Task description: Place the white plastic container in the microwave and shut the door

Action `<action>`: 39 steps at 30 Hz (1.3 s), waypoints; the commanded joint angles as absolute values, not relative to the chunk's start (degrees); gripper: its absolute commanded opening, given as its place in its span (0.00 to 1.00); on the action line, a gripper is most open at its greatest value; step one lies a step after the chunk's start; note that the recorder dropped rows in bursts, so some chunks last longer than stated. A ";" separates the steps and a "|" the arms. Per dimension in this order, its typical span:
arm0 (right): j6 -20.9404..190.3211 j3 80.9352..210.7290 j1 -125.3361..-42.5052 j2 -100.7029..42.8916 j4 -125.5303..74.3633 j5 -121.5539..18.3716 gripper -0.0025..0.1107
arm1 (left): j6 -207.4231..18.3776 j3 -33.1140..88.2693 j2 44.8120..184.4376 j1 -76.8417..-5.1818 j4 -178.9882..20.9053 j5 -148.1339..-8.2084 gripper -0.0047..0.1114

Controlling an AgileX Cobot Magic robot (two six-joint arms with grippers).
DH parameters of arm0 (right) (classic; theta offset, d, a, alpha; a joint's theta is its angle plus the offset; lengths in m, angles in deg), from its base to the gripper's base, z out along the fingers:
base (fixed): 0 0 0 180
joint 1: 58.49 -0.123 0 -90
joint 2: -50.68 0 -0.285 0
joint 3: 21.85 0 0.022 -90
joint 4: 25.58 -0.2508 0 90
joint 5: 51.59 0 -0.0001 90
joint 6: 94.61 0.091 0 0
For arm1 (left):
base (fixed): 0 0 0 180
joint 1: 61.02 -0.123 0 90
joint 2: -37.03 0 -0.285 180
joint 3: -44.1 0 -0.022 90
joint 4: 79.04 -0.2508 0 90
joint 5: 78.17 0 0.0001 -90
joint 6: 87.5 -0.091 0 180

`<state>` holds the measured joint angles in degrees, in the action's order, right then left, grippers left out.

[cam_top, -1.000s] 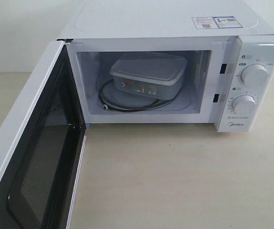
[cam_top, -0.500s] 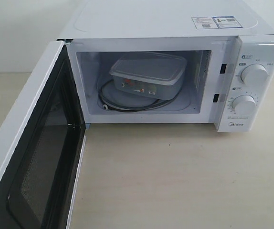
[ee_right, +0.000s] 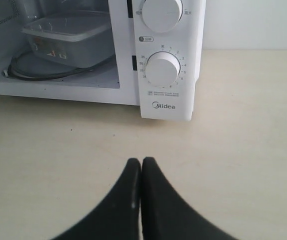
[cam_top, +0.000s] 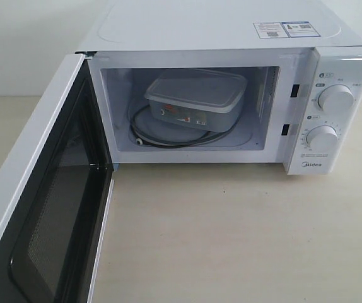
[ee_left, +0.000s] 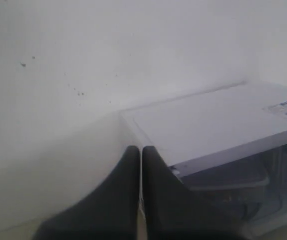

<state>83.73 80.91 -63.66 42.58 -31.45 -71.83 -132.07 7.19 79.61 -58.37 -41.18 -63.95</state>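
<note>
The white plastic container (cam_top: 195, 98) sits inside the microwave (cam_top: 187, 25), on the glass turntable (cam_top: 144, 129). It is turned a little askew to the opening, its flat lid is on, and a red-and-white label (cam_top: 181, 117) shows on the side facing out. One container, one turntable, and nothing else shows in the cavity apart from the dark cable coiled around and under the container.

The door (cam_top: 26, 189) stands wide open, swung out from the hinge side of the microwave, so its black inner frame and dark window face across the front of the cavity. On the other side of the cavity, the microwave's panel carries two round white dials, one (cam_top: 336, 98) above the other (cam_top: 323, 139), with the Midea name below them. Two stickers (cam_top: 286, 29) lie side by side on the microwave's top, above the dials.

The microwave rests on a pale table (cam_top: 231, 240), with a white wall behind it.

There are two grippers, and both have their black fingers pressed together, holding nothing. The left gripper (ee_left: 140, 150) is up high on the door side, away from the microwave. The right gripper (ee_right: 141, 162) is low over the table in front of the microwave's dial panel, well clear of it.
</note>
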 commanded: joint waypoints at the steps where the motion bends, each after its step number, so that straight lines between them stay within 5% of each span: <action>1: 83.57 80.94 -63.82 42.89 -31.25 -71.56 0.02 | -132.53 8.28 85.90 -58.57 -40.51 -69.18 0.07; 11: 83.57 80.94 -63.82 42.89 -31.25 -71.56 0.02 | -132.53 8.28 92.67 -58.57 -40.51 -72.83 0.07; 24: 83.68 80.94 -63.82 42.89 -31.25 -71.57 0.02 | -129.61 8.28 93.33 -58.57 -63.68 -28.41 0.07; 39: 83.68 80.94 -63.82 42.89 -31.25 -71.57 0.02 | -136.24 8.28 97.32 -58.46 -36.14 -21.37 0.07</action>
<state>83.84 80.91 -63.66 42.58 -31.66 -71.83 -133.81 8.02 97.08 -58.37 -39.89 -21.49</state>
